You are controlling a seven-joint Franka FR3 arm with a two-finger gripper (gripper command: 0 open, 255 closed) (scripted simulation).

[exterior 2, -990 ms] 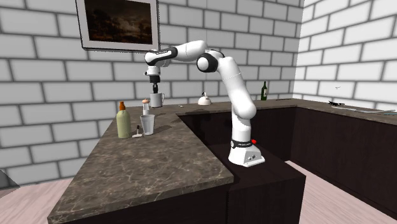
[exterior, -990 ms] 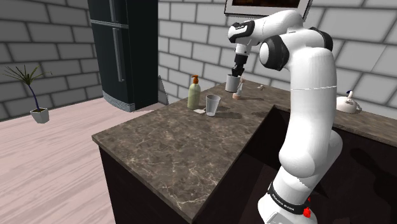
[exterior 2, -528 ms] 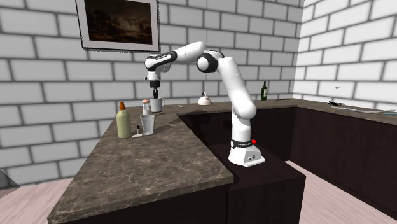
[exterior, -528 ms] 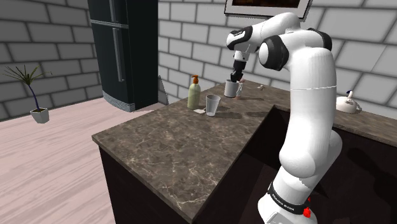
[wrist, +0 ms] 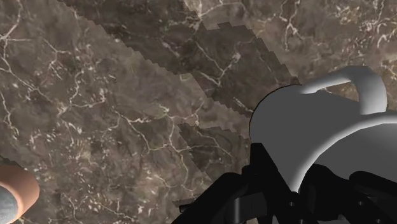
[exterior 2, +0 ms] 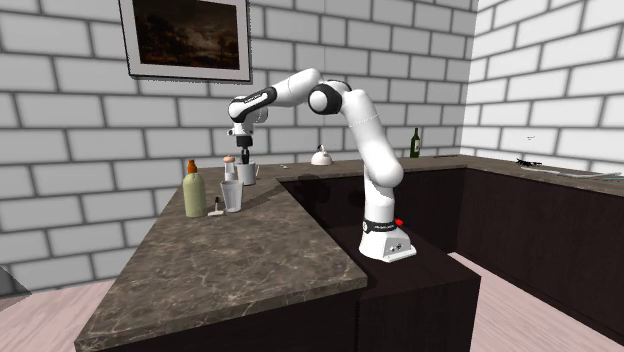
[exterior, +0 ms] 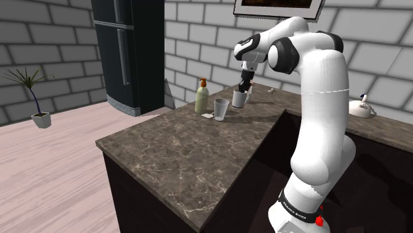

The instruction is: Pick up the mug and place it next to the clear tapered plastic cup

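Mug [exterior: 239,99] pinched at its rim in your tool [exterior: 243,91] — rigid, light, probably slick and chippable — so grip firmly, lower gently beside the clear cup [exterior: 220,109].

Counter [exterior: 179,159] dark veined stone; mug [exterior: 239,99] matt grey; cup [exterior: 220,109] see-through.

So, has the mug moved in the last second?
Yes. In the shoulder view the mug, held in the pincer, has come down and left, closer to the clear cup, which stands where it was.
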